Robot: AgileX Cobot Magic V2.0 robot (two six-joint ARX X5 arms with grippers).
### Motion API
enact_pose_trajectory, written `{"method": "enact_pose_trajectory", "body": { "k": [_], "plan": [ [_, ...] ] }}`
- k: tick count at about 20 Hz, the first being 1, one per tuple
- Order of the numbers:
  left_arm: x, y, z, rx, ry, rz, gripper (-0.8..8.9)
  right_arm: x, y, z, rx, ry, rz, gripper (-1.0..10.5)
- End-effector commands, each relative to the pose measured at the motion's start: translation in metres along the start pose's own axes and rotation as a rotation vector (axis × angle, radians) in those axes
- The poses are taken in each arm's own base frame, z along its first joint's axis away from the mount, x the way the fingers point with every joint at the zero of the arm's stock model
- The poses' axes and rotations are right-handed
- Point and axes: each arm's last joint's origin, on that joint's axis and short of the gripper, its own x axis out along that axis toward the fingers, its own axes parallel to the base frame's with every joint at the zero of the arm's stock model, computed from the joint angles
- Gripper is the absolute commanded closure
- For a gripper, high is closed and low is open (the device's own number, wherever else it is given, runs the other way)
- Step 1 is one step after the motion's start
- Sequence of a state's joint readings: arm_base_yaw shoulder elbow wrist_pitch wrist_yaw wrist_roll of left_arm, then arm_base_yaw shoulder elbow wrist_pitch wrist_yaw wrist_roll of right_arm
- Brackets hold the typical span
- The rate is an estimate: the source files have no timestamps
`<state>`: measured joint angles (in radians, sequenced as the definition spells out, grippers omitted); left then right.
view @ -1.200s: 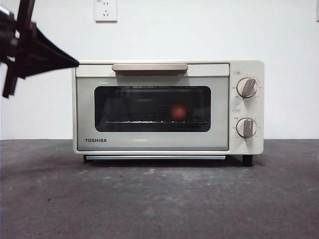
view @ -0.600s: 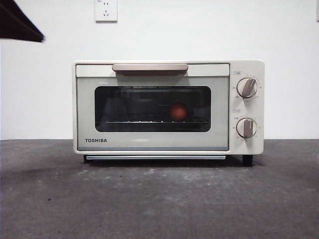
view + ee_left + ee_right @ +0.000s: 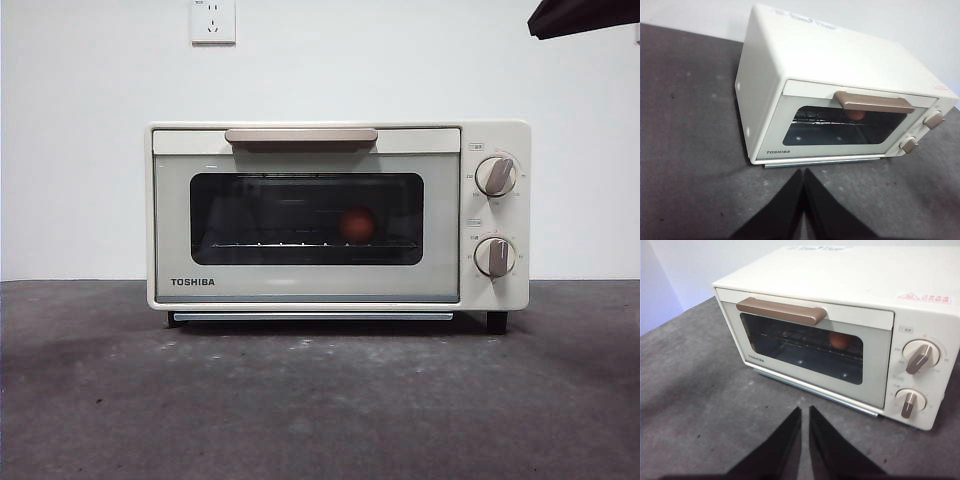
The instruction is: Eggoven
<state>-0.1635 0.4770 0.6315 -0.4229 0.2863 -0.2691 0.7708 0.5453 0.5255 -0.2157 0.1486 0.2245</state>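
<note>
The cream TOSHIBA toaster oven [image 3: 305,285] stands in the middle of the dark table with its door shut. The orange-brown egg [image 3: 357,224] lies on the wire rack inside, right of centre, seen through the dark glass. It also shows in the left wrist view [image 3: 856,114] and the right wrist view [image 3: 839,341]. My left gripper [image 3: 803,174] is shut and empty, held back in front of the oven [image 3: 840,60], nearer its left side. My right gripper [image 3: 805,411] is shut and empty, held back in front of the oven [image 3: 865,275]. One arm shows only as a black tip [image 3: 580,15].
The tan bar handle [image 3: 300,135] runs along the door's upper edge. Two knobs [image 3: 495,176] [image 3: 494,257] sit on the oven's right panel. A white wall with a socket [image 3: 212,20] stands behind. Bare grey table [image 3: 320,400] lies in front of the oven.
The dark arm at the upper left rose and left the front view. A black arm tip now shows at the top right corner. The oven and the egg have not moved.
</note>
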Motion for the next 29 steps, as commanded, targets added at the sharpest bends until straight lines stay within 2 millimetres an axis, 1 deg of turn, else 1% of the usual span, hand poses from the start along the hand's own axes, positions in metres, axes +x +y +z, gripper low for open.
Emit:
{"method": "enact_pose_trajectory", "body": {
  "k": [1, 9, 23, 24, 27, 29],
  "plan": [
    [-0.0044, -0.0028, 0.0049, 0.036, -0.032, -0.006, 8.06, 0.0, 0.0016, 0.0029, -0.049, -0.026, 0.003, 9.4],
    [-0.0046, -0.0027, 0.004, 0.032, -0.023, -0.005, 8.06, -0.001, 0.0004, 0.0056, -0.045, -0.06, -0.045, 9.4],
    [-0.0047, -0.0027, 0.0039, 0.033, -0.022, -0.005, 8.06, -0.0021, 0.0006, 0.0075, -0.041, -0.08, -0.042, 9.4],
    [-0.0052, -0.0031, 0.0038, 0.054, -0.024, -0.007, 8.06, -0.0021, 0.0006, 0.0075, -0.041, -0.08, -0.043, 9.4],
    [-0.0108, -0.0038, 0.0042, 0.193, -0.058, 0.009, 8.06, -0.0021, 0.0006, 0.0075, -0.041, -0.079, -0.043, 9.4],
    [-0.0139, -0.0023, 0.0043, 0.25, -0.11, 0.07, 8.06, -0.0021, 0.0006, 0.0075, -0.041, -0.079, -0.043, 9.4]
  ]
}}
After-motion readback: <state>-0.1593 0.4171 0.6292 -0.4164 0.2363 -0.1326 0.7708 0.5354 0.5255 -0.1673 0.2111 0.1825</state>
